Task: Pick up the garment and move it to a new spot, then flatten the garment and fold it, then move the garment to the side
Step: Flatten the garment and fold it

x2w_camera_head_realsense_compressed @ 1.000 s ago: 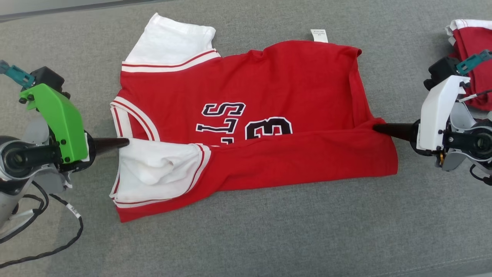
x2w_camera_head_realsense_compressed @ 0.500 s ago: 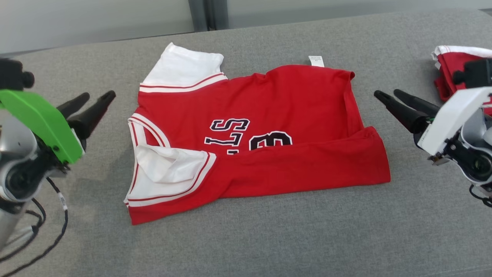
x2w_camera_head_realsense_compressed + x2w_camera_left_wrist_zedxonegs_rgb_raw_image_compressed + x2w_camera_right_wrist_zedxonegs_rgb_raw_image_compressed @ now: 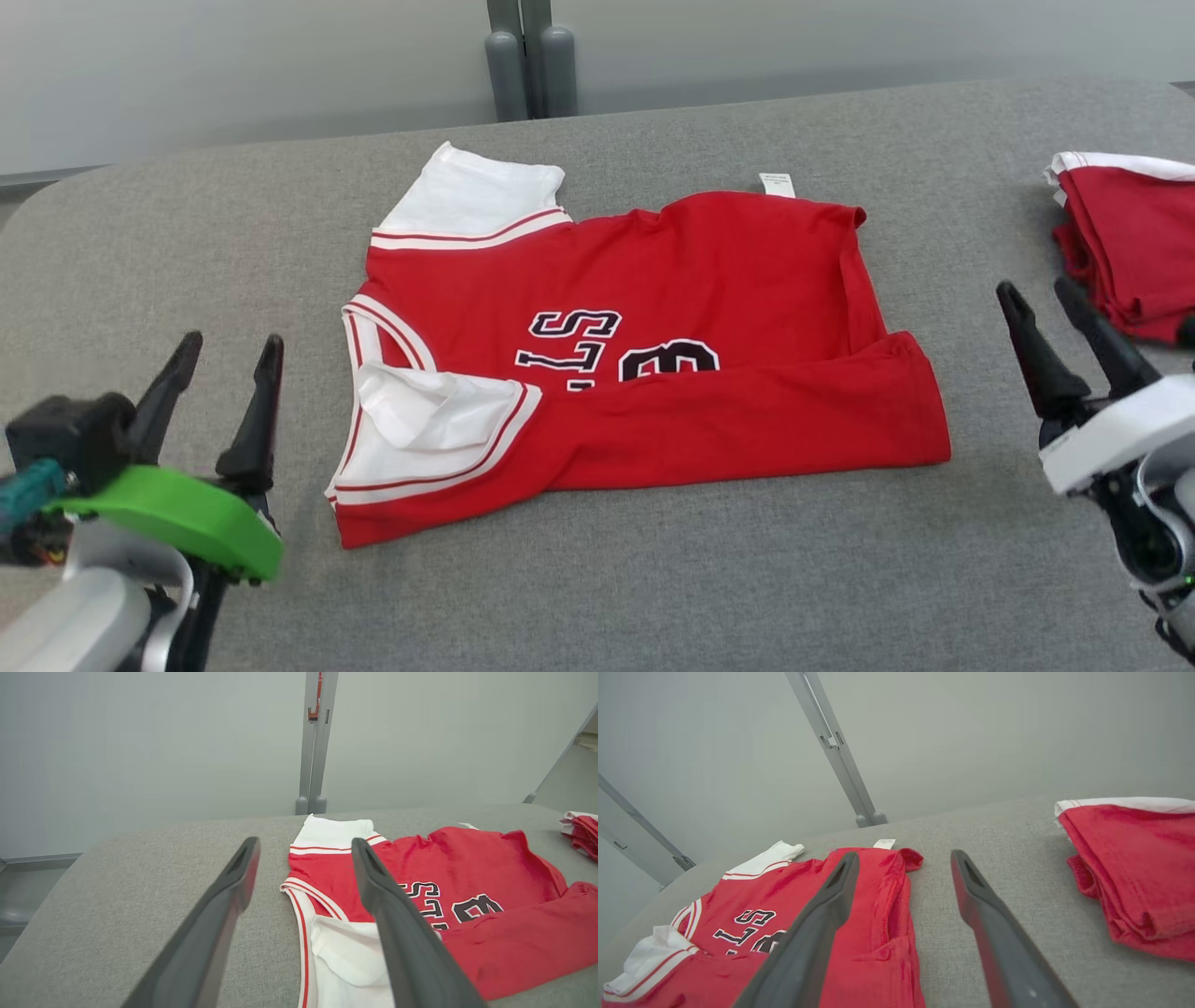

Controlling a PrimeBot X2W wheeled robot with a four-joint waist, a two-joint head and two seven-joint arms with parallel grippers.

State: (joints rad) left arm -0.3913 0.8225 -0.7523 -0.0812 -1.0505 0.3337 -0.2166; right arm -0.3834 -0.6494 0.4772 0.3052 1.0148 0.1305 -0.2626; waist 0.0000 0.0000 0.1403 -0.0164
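Note:
The garment point(image 3: 653, 280), a red jersey with white sleeves and black lettering, lies on the grey table point(image 3: 597, 588) with its near long edge folded up over the front. Its near sleeve point(image 3: 429, 429) rests on top of the fold. My left gripper point(image 3: 231, 344) stands open left of the collar, apart from the cloth, with nothing between its fingers. At the right, my right gripper point(image 3: 1036, 289) is open too, clear of the hem. The left wrist view shows the garment point(image 3: 448, 891) beyond my open left gripper point(image 3: 303, 842), and the right wrist view shows the garment point(image 3: 859, 914) behind my open right gripper point(image 3: 903, 856).
A second red and white garment point(image 3: 1130, 243) lies folded at the table's far right edge, close to my right gripper; the right wrist view shows this folded garment point(image 3: 1139, 868) too. A grey wall with an upright post point(image 3: 523, 56) stands behind the table's far edge.
Both grippers let go of the folded edge, opened and drew back toward me, fingers now pointing away. The camera has tilted up, so the wall and the table's far edge show.

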